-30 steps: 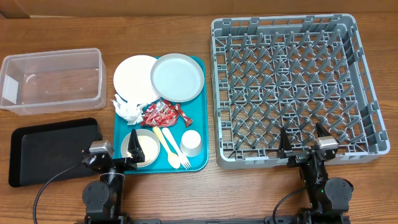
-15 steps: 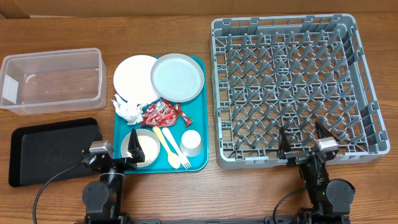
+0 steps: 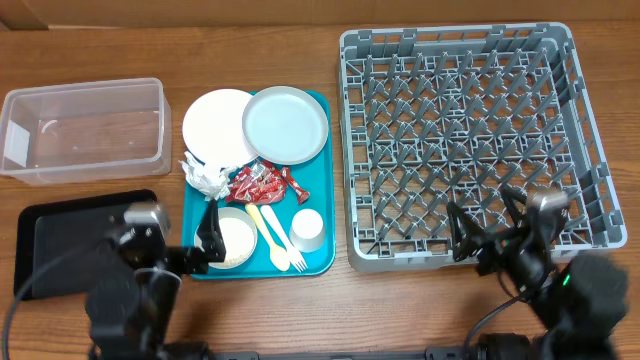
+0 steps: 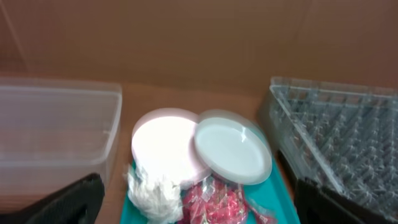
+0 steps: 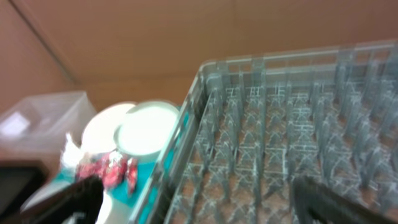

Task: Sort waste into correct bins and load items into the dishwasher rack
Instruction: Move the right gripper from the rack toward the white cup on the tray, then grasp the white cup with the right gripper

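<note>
In the overhead view, the dishwasher rack is seen filling the right half of the bench, with nothing between its pegs. A teal tray lies at the centre. At its upper end a white plate is overlapped by a pale grey-green plate. Below them the crumpled napkin sits at the tray's left edge, with the red wrappers just beside it. Nearer the bottom of the frame are found the pale bowl, the yellow and white cutlery and the white cup. The clear tub is at the upper left, and the black tray is at the lower left. The left end effector is blurred, with one finger over the bowl's left rim. The right end effector is spread wide over the rack's near edge. Nothing is held by either.

In the left wrist view, dark fingers appear only in the two bottom corners, far apart, with nothing pinched. Between them the napkin, wrappers and both plates are seen. The tub is at the left and the rack at the right.

In the right wrist view, the picture is blurred. The fingers are likewise set at opposite bottom corners, spread and empty. The rack fills the right side, and the plates, wrappers and tub lie at the left.
</note>
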{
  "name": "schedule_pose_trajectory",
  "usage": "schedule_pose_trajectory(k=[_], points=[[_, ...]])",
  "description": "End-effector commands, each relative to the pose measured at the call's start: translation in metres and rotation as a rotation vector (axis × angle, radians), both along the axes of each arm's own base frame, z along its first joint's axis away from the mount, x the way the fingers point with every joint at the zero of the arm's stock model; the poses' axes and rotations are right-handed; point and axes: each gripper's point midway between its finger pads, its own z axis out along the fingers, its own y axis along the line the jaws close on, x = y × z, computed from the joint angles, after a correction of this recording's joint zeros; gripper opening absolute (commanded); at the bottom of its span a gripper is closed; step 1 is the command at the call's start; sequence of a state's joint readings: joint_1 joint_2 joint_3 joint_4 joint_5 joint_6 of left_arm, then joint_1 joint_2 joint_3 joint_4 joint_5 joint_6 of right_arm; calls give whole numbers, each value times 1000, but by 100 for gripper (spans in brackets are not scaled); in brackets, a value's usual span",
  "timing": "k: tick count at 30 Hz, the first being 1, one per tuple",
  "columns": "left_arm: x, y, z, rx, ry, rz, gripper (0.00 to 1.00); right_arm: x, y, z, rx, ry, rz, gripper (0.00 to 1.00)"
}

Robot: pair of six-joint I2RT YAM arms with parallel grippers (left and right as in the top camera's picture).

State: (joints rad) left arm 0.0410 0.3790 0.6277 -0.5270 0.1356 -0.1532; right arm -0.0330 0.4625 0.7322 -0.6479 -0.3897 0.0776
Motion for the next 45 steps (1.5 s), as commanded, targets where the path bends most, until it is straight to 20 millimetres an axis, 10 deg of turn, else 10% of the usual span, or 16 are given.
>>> schedule_pose_trajectory(k=[1,9,15,18,27,34,45], points=[[19,-2,30,-9,144,-22,100,18,-3,33,-8,124,-13,100],[56,-10,57,-27,471,-82,100,66,-6,42,35,505,-41,100],[55,-14,38,-69,593,-96,100,85,31,19,101,611,126,100],[47,19,22,-14,672,106,100,78,59,10,35,639,158,100],[2,107,6,-254,760,711,100,17,206,-79,-397,775,345,94],[-33,148,-1,-351,806,881,100,21,238,-132,-461,855,402,92],[-36,151,-2,-362,806,900,100,31,262,-200,-519,919,410,87]])
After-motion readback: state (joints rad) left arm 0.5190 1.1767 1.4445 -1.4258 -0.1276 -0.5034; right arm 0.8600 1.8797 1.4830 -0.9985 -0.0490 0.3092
